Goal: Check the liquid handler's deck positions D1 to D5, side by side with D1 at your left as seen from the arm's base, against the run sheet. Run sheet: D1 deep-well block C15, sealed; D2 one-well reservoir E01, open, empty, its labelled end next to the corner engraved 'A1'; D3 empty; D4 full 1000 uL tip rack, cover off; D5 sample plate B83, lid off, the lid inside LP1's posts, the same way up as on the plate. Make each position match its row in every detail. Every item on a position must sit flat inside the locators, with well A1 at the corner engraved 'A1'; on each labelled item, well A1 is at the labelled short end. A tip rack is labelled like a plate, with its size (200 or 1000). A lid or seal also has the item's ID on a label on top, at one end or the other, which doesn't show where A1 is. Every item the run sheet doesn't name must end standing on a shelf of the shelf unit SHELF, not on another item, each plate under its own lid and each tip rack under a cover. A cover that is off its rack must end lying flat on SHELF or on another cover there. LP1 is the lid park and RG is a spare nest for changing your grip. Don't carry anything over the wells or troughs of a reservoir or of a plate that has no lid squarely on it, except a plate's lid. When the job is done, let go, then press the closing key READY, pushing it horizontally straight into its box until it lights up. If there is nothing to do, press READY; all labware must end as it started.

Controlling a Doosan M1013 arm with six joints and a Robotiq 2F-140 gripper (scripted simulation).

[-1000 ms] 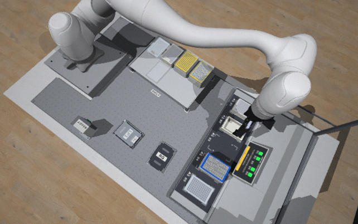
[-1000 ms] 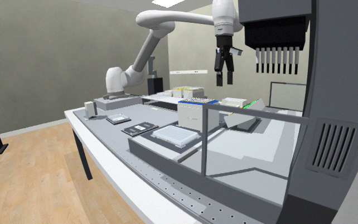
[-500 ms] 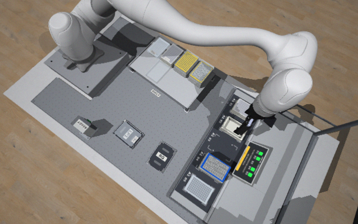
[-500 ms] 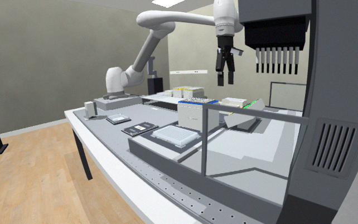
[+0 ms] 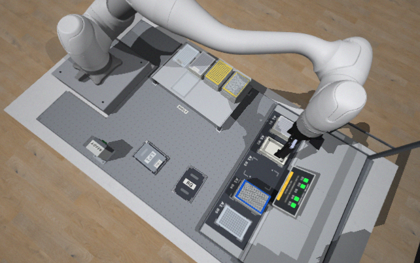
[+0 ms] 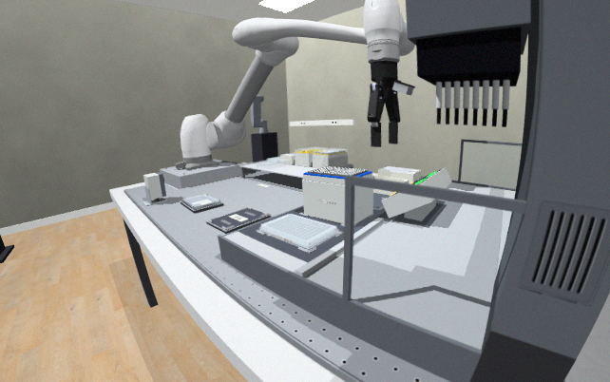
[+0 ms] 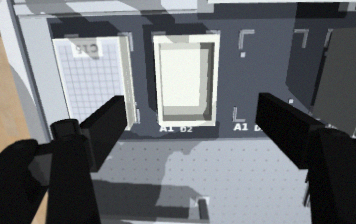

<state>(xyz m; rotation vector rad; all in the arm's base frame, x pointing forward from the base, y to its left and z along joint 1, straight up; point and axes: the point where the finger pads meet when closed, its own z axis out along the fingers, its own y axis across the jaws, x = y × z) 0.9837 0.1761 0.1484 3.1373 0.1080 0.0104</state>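
Observation:
My gripper [image 5: 288, 148] is open and empty, hanging high above the deck over D2's front edge; it also shows in the side view [image 6: 384, 135] and the wrist view [image 7: 191, 107]. Below it the open, empty one-well reservoir [image 7: 185, 77] [image 5: 274, 150] sits in D2; I cannot see its label. The sealed deep-well block [image 7: 92, 80] [image 5: 282, 127] sits in D1, its seal label at the far end. D3 [image 5: 262, 167] is empty. A blue-rimmed tip rack [image 5: 252, 196] without a cover stands in D4. An unlidded plate [image 5: 233, 222] lies in D5. A lid [image 5: 151, 157] lies in LP1.
The shelf unit [image 5: 203, 85] holds two yellow-rimmed tip racks [image 5: 218, 72], two plates and a flat clear cover [image 5: 186, 83]. The RG nest [image 5: 190, 184] and the READY box [image 5: 97, 148] stand on the table. The pipetting head [image 6: 467, 71] hangs right of my gripper; a rail [image 6: 428, 195] borders the deck.

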